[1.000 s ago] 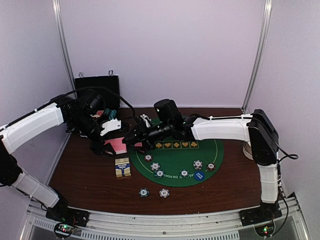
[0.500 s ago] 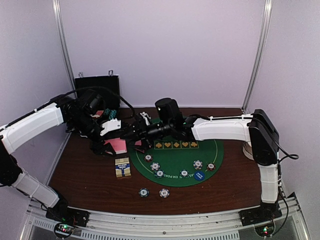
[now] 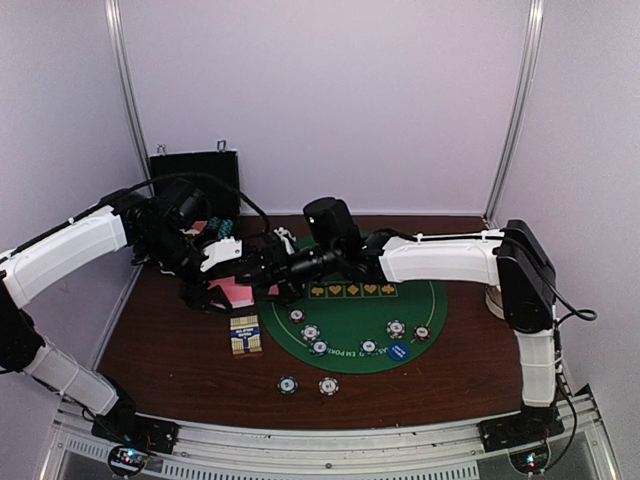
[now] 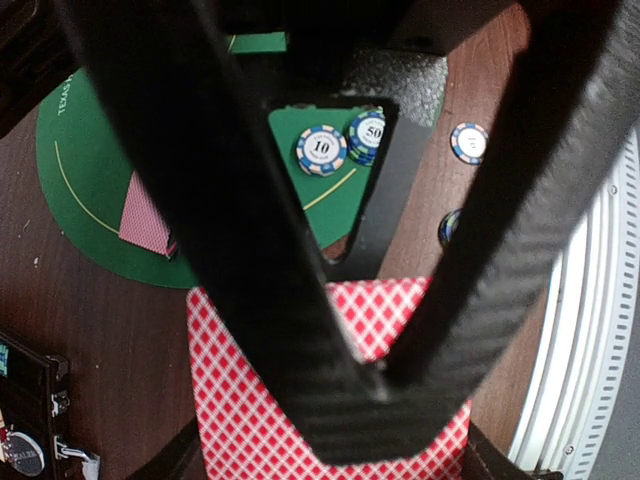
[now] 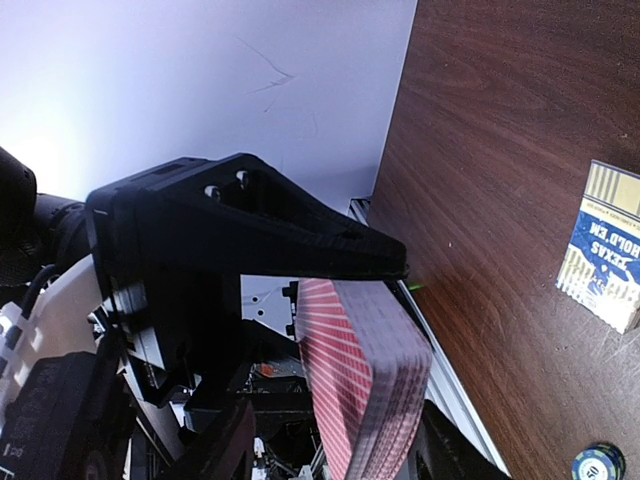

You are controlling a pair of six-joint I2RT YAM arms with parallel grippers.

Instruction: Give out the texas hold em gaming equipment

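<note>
Pink-backed card deck (image 3: 238, 291) is sitting clamped in the L gripper (image 3: 213, 292), just off the left edge of the green mat (image 3: 440, 300). The R gripper (image 3: 262, 271) is stretching across from the mat side, right up against it. In R wrist view the card deck (image 5: 360, 400) is standing on edge betw. that gripper's two fingers (image 5: 225, 445). One more card (image 4: 145, 220) is lying face-down on the mat.

Striped chips (image 3: 310, 332) are lying in an arc on the mat w/ the blue disc (image 3: 398, 351). Two chips (image 3: 288, 384) are lying off it on the table (image 3: 470, 370), nearer the front.

Black case (image 3: 195, 165) is standing open at back left, lid up. Contents are mostly hiding behind the L arm, only some teal-edged chips (image 3: 225, 228) and a pink-red card stack showing there. Card box (image 3: 245, 334) is lying flat beside the mat.

L jaws are pinching tight on the deck. R jaws are standing partway apart, either side of the deck's end; can't tell if they're touching it.
</note>
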